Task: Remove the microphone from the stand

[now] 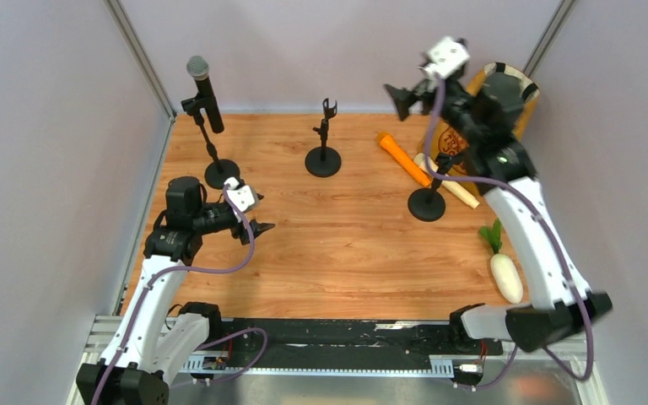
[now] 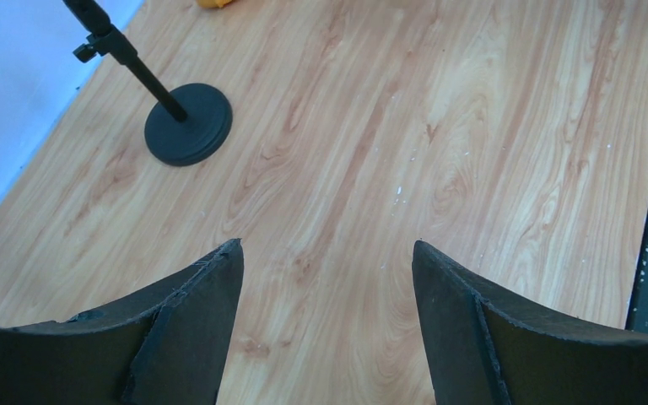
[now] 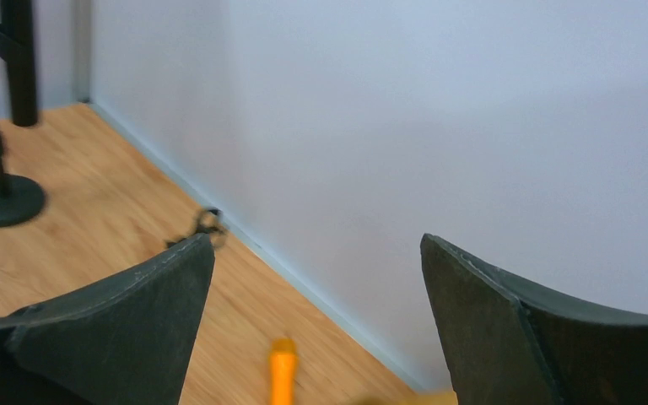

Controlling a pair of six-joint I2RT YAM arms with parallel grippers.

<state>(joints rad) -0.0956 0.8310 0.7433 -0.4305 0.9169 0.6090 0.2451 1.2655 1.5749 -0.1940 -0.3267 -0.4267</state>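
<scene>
The microphone (image 1: 205,91), grey mesh head and black handle, sits upright in the clip of the far-left stand (image 1: 221,173). Its black handle (image 3: 18,59) and that stand's base (image 3: 4,200) also show at the left edge of the right wrist view. My left gripper (image 1: 261,228) hovers well above the table, right of that stand and nearer to me, open with nothing between its fingers (image 2: 327,253). My right gripper (image 1: 398,99) is raised high at the back right, far from the microphone, open and empty (image 3: 318,240).
An empty stand (image 1: 323,160) stands at the back middle, its base (image 2: 187,123) in the left wrist view. A third stand's base (image 1: 426,204) sits under the right arm. An orange carrot (image 1: 403,159), a white stick (image 1: 447,181), a leafy white radish (image 1: 506,277) and a yellow bag lie right.
</scene>
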